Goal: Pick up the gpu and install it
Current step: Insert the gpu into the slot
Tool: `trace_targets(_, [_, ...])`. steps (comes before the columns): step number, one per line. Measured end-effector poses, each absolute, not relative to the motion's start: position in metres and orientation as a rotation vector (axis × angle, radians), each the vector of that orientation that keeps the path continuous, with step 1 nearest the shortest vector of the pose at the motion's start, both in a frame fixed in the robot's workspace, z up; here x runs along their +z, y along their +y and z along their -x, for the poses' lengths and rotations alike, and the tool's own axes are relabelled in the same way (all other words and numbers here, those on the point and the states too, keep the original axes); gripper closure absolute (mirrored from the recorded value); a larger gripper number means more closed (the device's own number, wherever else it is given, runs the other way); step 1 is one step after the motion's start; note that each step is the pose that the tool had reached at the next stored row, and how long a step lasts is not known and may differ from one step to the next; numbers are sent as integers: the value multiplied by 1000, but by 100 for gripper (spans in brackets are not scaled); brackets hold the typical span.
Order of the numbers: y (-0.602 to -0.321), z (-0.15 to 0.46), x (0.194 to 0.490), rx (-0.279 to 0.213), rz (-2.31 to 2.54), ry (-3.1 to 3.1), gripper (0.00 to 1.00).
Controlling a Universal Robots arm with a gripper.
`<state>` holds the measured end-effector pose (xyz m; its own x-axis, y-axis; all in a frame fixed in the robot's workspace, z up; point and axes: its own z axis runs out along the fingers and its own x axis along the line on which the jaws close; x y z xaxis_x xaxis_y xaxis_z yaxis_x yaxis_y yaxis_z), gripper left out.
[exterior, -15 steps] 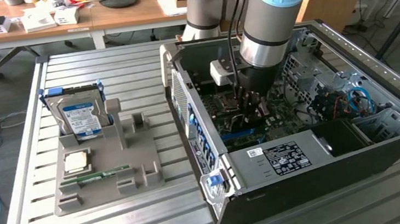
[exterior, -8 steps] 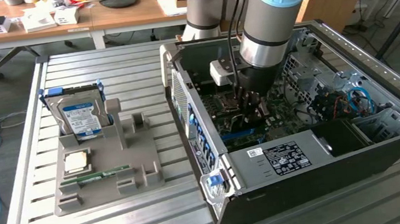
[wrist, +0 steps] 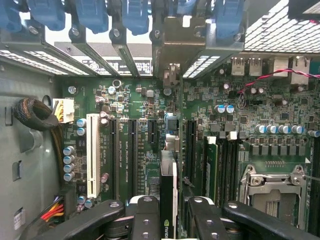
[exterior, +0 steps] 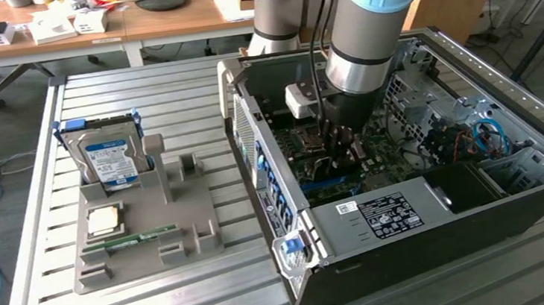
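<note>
My gripper (exterior: 343, 144) is deep inside the open PC case (exterior: 287, 196), low over the motherboard (exterior: 392, 157). In the wrist view the gripper (wrist: 172, 220) is shut on the gpu (wrist: 169, 187), which I see edge-on as a thin dark card between the black fingers (wrist: 145, 215). The card runs from the fingers toward its pale metal bracket (wrist: 172, 75) at the case's rear slot openings. It lies in line with the motherboard's black expansion slots (wrist: 132, 150). Whether its edge is seated in a slot I cannot tell.
A white slot (wrist: 92, 155), RAM slots (wrist: 225, 165) and the CPU socket (wrist: 272, 190) flank the card. A sleeved cable bundle (wrist: 35, 117) hangs nearby. On the exterior view's left, a grey fixture (exterior: 189, 220) holds a hard drive (exterior: 108, 157), a CPU (exterior: 104, 219) and a RAM stick (exterior: 131, 239).
</note>
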<state>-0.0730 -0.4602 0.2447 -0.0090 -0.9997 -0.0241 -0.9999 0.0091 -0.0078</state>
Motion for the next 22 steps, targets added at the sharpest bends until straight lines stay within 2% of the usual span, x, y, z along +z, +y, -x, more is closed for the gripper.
trace_targets(22, [-460,73,250,18,2195,2215,73])
